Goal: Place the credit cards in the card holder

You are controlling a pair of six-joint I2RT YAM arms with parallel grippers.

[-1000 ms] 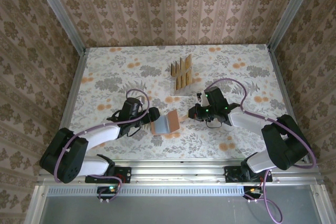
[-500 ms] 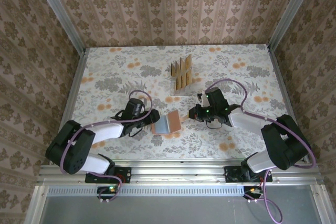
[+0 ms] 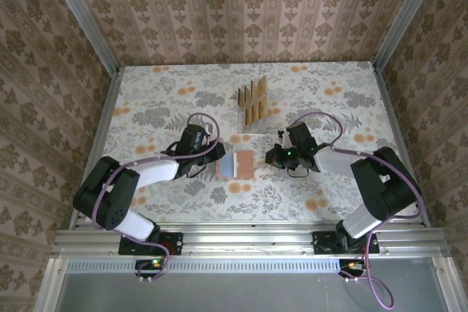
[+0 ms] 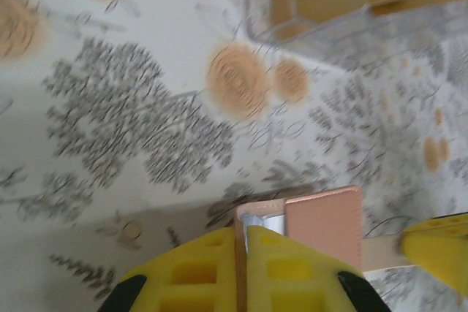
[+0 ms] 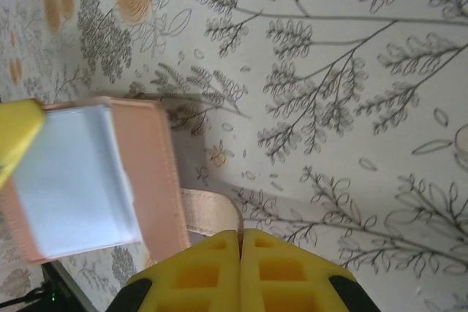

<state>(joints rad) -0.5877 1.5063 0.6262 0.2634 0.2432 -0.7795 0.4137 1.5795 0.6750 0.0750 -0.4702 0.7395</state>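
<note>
Compared to a second back: left arm swung in closer, left gripper (image 3: 216, 165) gone from wide open to clamped, holder (image 3: 236, 166) dropped from a propped-up half fold to lying open flat. Right gripper (image 3: 270, 157) parked in about the same spot.

Right now: holder spread open mid-table (image 3: 161, 107), a bit toward 6 o'clock, grey clear pocket on its 9 o'clock half, salmon panel on the 3 o'clock half. Left jaws clenched on the 9 o'clock edge, thin salmon rim pinched between the yellow fingers in the left wrist view. Right jaws squeezed shut at the 3 o'clock side, looks like on the tan tab (image 5: 212, 213) sticking out of the holder, though can't fully swear to the pinch with the end of it tucked under the fingers.

Cards (image 3: 252, 100) standing on edge in the clear stand (image 4: 314, 34) at 12 o'clock from the holder, near but apart. None in the holder yet.

Handling guess: holder looks light, soft and floppy, probably folds back up if let go, so worth keeping pinned by an edge or the tab. Cards look thin, stiff, likely slick. Best pinched across the flat faces near the top edge poking above the stand, then slid edge-first into the pocket. Easy to grab two at once, packed that close.
</note>
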